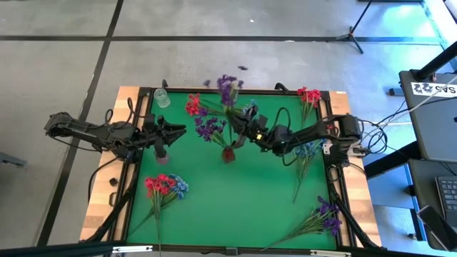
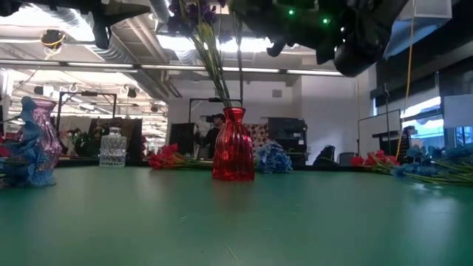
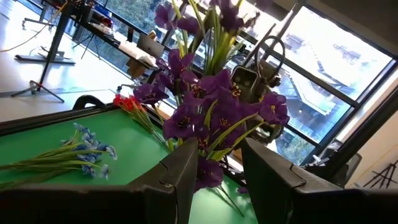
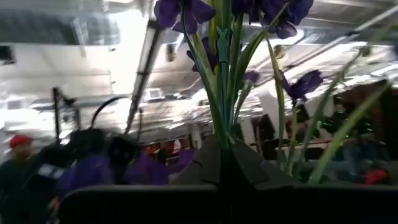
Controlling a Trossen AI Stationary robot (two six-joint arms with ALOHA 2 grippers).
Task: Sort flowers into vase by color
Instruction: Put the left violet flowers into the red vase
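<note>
**Purple flowers held over the red vase**

The purple flowers (image 1: 227, 89) stand with their stems in the red vase (image 2: 233, 145), which is upright near the middle of the green table (image 1: 235, 200). The right gripper (image 1: 241, 137) has its fingers closed on the green stems above the vase mouth; in the right wrist view the stems pass straight up between the closed fingers (image 4: 205, 163).

The left gripper (image 1: 171, 133) is high above the table, well to the left of the vase, and its fingers (image 3: 183, 168) are partly open with nothing between them; the purple blossoms are right in front of them.

More flowers lie on the table: a red and blue bunch (image 1: 166, 187) near the front left, a purple bunch (image 1: 325, 214) at the front right, red flowers (image 1: 308, 96) at the back right and blue flowers (image 1: 308, 151) under the right arm. A pink vase (image 2: 41, 140) and a clear glass vase (image 2: 113, 148) stand on the left side.
</note>
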